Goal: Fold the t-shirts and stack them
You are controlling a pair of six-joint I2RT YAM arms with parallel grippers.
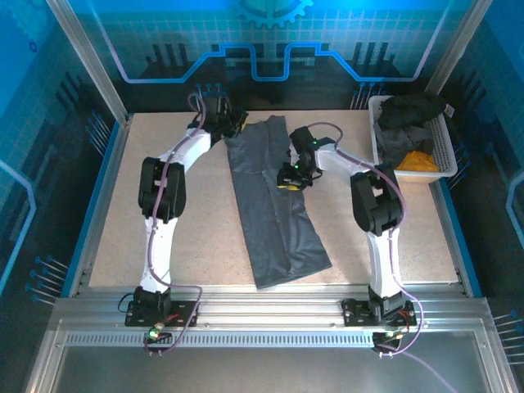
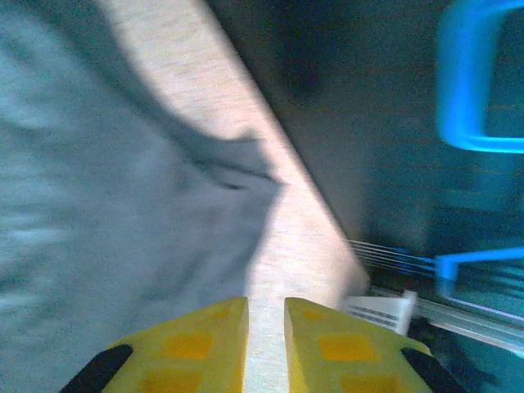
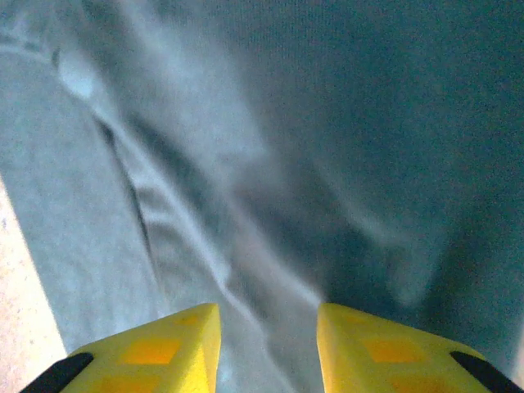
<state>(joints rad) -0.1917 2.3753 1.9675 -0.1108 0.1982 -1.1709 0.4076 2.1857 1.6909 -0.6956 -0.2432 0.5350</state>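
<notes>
A large dark slate-grey t-shirt [image 1: 274, 213] lies folded lengthwise as a long strip down the middle of the table [image 1: 188, 205]. My left gripper [image 1: 235, 124] is at the strip's far left corner. In the left wrist view the left gripper [image 2: 266, 301] has a narrow gap between its jaws with bare table [image 2: 237, 90] showing through, and the shirt [image 2: 106, 205] lies just to its left. My right gripper [image 1: 288, 178] hovers over the strip's right edge. In the right wrist view the right gripper [image 3: 268, 307] is open above wrinkled cloth [image 3: 286, 147], gripping nothing.
A white lattice basket [image 1: 444, 146] stands at the far right corner holding a black shirt [image 1: 413, 109], a lighter grey one [image 1: 401, 141] and an orange-yellow one [image 1: 417, 161]. Bare tabletop lies left and right of the strip. Blue enclosure walls ring the table.
</notes>
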